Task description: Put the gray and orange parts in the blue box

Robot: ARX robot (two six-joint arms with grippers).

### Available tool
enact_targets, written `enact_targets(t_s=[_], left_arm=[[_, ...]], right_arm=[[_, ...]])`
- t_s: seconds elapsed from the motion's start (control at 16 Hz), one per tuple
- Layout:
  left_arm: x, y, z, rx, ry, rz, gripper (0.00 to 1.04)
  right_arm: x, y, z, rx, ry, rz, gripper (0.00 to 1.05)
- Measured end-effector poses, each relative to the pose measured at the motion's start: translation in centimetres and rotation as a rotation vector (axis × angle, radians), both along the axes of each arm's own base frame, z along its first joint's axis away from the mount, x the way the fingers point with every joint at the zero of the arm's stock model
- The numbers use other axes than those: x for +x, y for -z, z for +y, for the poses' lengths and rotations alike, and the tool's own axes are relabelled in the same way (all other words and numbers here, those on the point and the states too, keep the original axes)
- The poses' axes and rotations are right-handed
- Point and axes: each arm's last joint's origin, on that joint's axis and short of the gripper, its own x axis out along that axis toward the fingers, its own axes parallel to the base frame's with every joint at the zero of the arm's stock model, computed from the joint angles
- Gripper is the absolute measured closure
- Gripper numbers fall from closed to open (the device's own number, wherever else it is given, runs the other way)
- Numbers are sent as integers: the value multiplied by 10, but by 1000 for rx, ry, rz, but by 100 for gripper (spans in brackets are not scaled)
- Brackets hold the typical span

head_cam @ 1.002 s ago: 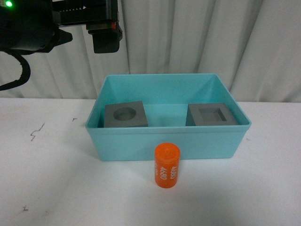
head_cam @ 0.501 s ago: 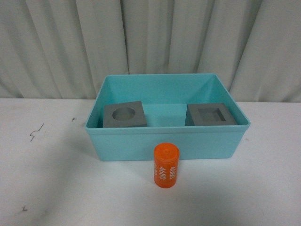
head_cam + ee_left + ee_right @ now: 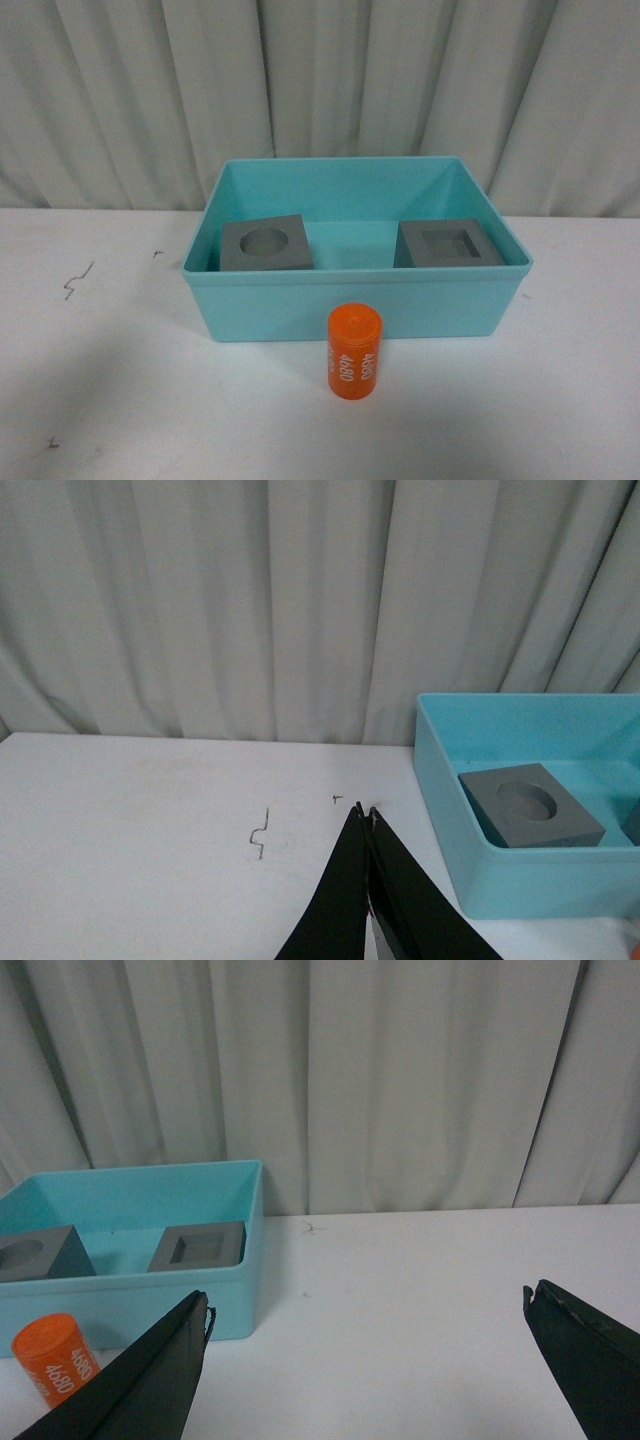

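Note:
The blue box (image 3: 355, 300) stands at the middle of the white table. Inside it lie the gray cube with a round recess (image 3: 265, 245) on the left and the gray cube with a square recess (image 3: 448, 244) on the right. The orange cylinder (image 3: 354, 353) printed "4680" stands upright on the table just in front of the box. Neither arm shows in the front view. My left gripper (image 3: 364, 808) is shut and empty over the table, left of the box (image 3: 500, 875). My right gripper (image 3: 368, 1300) is open and empty, right of the box (image 3: 130, 1295) and the cylinder (image 3: 55, 1359).
A pale pleated curtain (image 3: 320, 90) hangs behind the table. Small dark marks (image 3: 78, 280) lie on the tabletop left of the box; they also show in the left wrist view (image 3: 262, 835).
One second ago the left arm hung at the front view's upper left. It has since left that view. The box, cubes and cylinder have not moved.

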Motion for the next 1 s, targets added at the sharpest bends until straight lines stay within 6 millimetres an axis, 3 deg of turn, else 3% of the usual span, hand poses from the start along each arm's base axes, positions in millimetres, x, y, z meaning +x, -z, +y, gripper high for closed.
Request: enact_targets(t_s=[0.25, 1.0], left_arm=[[-15, 13, -1, 0, 15, 19, 103], [-41, 5, -1, 0, 15, -23, 103]], right_arm=[[0, 0, 0, 0, 0, 0, 6], [0, 0, 0, 0, 0, 0, 6]])
